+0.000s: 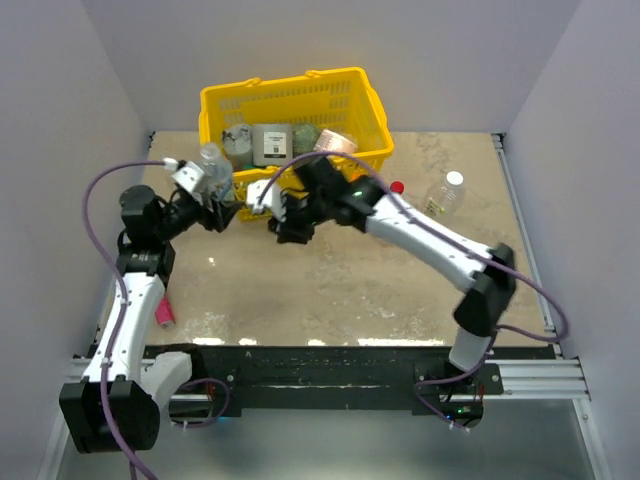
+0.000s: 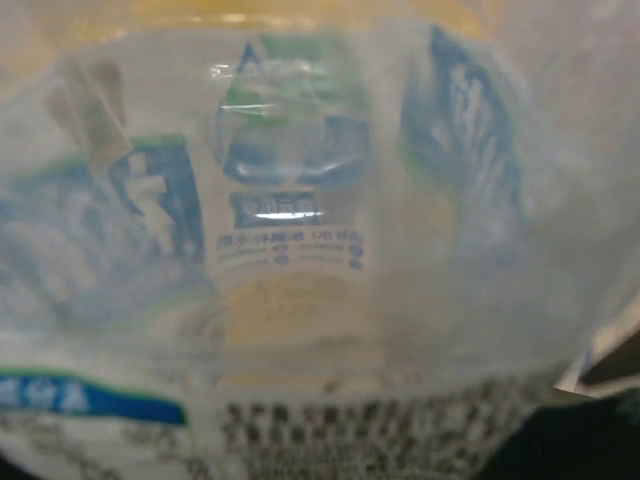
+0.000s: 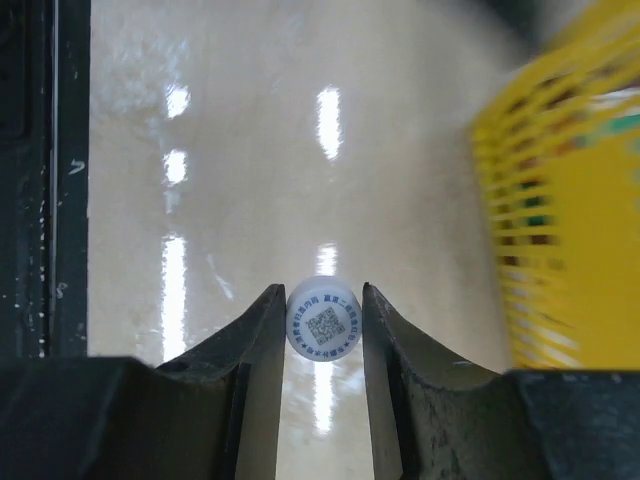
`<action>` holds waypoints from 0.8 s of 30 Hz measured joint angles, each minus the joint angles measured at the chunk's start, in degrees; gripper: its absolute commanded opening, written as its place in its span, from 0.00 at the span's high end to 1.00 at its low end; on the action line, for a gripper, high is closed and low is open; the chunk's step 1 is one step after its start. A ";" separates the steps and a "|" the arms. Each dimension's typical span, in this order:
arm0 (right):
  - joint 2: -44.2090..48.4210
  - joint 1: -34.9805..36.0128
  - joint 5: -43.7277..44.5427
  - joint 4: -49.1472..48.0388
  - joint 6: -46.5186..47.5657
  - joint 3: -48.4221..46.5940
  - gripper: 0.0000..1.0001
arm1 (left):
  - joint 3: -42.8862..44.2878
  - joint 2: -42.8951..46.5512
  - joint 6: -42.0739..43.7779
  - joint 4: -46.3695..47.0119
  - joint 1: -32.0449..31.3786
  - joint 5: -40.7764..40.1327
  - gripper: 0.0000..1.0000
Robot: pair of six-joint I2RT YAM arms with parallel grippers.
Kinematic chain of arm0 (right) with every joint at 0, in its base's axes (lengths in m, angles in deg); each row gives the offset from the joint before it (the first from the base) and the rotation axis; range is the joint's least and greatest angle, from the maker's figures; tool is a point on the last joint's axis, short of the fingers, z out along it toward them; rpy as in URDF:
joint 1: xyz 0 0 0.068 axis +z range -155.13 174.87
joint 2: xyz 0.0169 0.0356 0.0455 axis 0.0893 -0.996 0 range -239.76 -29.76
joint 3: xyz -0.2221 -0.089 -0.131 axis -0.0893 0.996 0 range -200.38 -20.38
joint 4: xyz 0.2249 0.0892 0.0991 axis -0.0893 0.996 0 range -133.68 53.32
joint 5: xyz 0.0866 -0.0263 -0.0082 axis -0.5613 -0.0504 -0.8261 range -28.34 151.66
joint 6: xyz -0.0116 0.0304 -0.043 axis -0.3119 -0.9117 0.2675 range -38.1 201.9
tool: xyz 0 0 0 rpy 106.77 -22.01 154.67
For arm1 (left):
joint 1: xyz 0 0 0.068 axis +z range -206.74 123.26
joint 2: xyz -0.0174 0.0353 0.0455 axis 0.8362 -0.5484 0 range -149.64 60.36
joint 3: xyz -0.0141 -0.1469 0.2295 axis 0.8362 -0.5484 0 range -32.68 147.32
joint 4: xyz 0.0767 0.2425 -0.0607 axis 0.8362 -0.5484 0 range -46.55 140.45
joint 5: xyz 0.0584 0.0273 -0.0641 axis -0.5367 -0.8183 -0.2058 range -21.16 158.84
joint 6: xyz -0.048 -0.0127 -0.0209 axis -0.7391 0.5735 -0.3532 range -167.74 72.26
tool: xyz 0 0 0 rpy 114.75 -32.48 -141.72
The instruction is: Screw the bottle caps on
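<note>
My left gripper (image 1: pixel 212 196) is shut on the short bottle with the bluish label (image 1: pixel 213 160) and holds it up in front of the basket. The label fills the left wrist view (image 2: pixel 290 220) and hides the fingers there. My right gripper (image 1: pixel 260 194) is just right of that bottle, shut on a white cap (image 3: pixel 323 320) with a printed top, pinched between both fingertips (image 3: pixel 268 335) above the table. A red cap (image 1: pixel 397 186) shows behind my right arm. The larger unlabelled bottle (image 1: pixel 443 196) stands at the right with a white cap (image 1: pixel 455 179) on it. The slim red-labelled bottle is hidden.
A yellow basket (image 1: pixel 290 96) with jars and packets stands at the back, close behind both grippers; its side shows in the right wrist view (image 3: pixel 560 200). A pink tube (image 1: pixel 165 316) lies by the left arm. The tabletop (image 1: pixel 340 290) is beige stone.
</note>
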 measured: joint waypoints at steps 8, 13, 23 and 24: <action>25.86 -3.74 -5.35 2.27 9.07 -0.20 0.91 | -5.95 -8.11 16.68 -2.49 -17.07 6.97 1.00; 28.37 -2.73 -7.87 6.21 12.98 -0.33 0.91 | -6.80 -10.93 21.03 -2.71 -22.77 6.82 1.00; 23.56 -1.79 -8.37 12.13 20.17 0.83 0.90 | -6.88 -10.23 28.92 -5.97 -29.40 5.29 1.00; 23.63 -1.66 -8.50 12.33 21.03 0.83 0.90 | -6.95 -9.97 29.20 -6.05 -29.55 5.20 1.00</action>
